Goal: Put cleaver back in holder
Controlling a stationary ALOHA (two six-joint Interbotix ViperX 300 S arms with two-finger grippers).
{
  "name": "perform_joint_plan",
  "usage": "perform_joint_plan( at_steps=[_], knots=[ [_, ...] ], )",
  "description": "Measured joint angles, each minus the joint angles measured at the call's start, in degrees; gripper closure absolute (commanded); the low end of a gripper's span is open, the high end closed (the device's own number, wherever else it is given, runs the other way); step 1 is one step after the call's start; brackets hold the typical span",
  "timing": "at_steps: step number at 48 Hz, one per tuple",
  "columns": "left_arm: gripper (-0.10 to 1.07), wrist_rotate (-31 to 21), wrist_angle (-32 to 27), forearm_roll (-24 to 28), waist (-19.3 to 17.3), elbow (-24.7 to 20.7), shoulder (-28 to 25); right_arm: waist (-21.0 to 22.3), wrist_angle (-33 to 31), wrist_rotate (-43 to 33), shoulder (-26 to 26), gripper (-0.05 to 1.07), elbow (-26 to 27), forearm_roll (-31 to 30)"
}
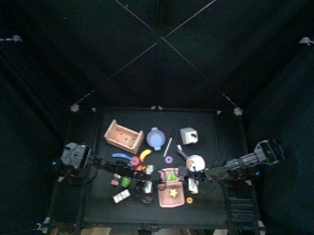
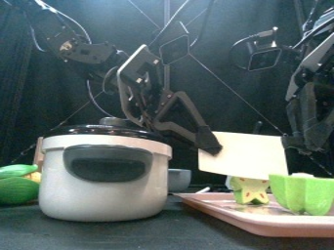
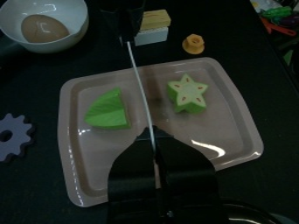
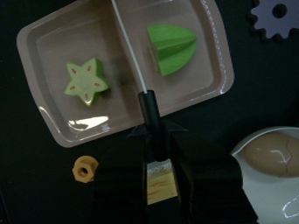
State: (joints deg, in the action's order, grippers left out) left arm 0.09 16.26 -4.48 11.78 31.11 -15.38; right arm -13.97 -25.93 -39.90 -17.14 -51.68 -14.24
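Observation:
The cleaver (image 2: 248, 153) hangs level above the pink board (image 2: 216, 206), its pale blade broadside in the front view. In the left wrist view the blade (image 3: 136, 87) shows edge-on, running out from my left gripper (image 3: 149, 154), which is shut on it. In the right wrist view the black handle (image 4: 149, 127) lies in line with my right gripper (image 4: 153, 149), which is closed around it. The holder (image 1: 190, 136), a small light-grey block, stands at the back of the table, apart from both grippers.
The pink board (image 3: 222, 149) carries a green wedge (image 3: 107, 109) and a star piece (image 3: 187, 92). A white bowl with a brown egg (image 3: 47, 26), an orange ring (image 3: 193, 42), a tan block (image 4: 158, 182) and a blue gear (image 3: 12, 136) lie around it. A white pot (image 2: 104, 176) stands front left, a tan tray (image 1: 123, 136) back left.

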Motion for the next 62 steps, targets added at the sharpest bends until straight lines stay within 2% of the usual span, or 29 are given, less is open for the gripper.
perform_joint_plan(
  at_steps=[10,22,31,46,62],
  knots=[
    [0.71,0.0,1.5,0.1,0.0,-0.1,0.0,-0.2,-1.1,0.0,-1.1,0.55,0.2,0.4],
    [0.41,0.1,3.4,0.6,-0.2,0.2,0.0,0.0,-2.8,0.1,-4.1,0.55,0.3,0.4],
    [0.25,0.2,4.5,0.7,-0.4,0.4,0.2,0.0,-3.3,-0.1,-4.8,0.55,0.3,0.4],
    [0.23,0.2,10.5,0.7,-2.0,3.2,2.6,0.2,-5.0,-0.3,-5.4,0.55,0.6,2.2],
    [0.23,0.2,13.0,-1.1,-3.9,6.5,8.3,2.3,-10.0,-1.9,-9.1,0.55,4.5,8.8]
  ],
)
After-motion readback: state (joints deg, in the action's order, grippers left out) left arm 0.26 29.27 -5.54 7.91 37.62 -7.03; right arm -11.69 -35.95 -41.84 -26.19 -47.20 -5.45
